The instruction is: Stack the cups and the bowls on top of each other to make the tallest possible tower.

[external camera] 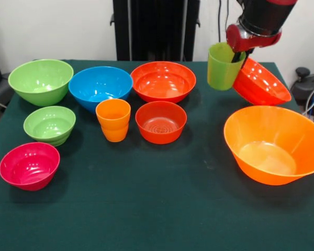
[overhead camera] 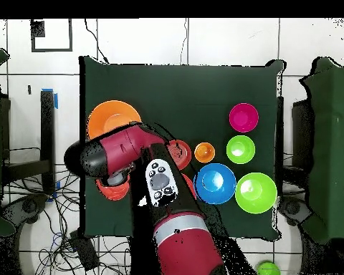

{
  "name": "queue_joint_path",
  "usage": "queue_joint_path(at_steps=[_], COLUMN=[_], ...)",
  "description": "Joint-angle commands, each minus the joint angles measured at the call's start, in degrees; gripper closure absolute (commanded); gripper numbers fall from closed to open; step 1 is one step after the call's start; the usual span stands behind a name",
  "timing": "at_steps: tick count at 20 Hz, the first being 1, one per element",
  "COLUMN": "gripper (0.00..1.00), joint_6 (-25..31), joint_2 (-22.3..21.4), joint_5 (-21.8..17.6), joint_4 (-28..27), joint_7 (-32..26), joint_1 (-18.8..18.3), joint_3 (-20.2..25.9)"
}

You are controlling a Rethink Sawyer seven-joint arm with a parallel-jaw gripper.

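Front view: green cup held aloft beside the tilted red-orange bowl.
Front view shows the gripper [external camera: 239,52] pinching the rim of the green cup [external camera: 222,66], which hangs clear of the table just beside a tilted red-orange bowl [external camera: 261,83]; the largest orange bowl [external camera: 275,144] sits nearer, empty, and no tower stands yet. My advice: keep the cup level and lower it squarely onto a steady base before letting go. Overhead view: the arm [overhead camera: 125,150] covers the cup; the orange bowl [overhead camera: 103,118] shows beside it, with the blue and large green bowls nearly touching.
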Motion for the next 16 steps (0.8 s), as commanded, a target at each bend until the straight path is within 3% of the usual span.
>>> queue_joint_path(at_steps=[1,9,16], gripper=[1.00,1.00,1.00], joint_6=[2.79,2.80,4.24], joint_2=[-2.12,-1.74,-2.31], joint_5=[-0.33,-0.69,1.99], joint_4=[2.77,2.62,2.46], joint_7=[-6.12,-6.01,-5.66], joint_1=[-0.02,0.17,-0.05], joint_3=[4.17,4.13,5.61])
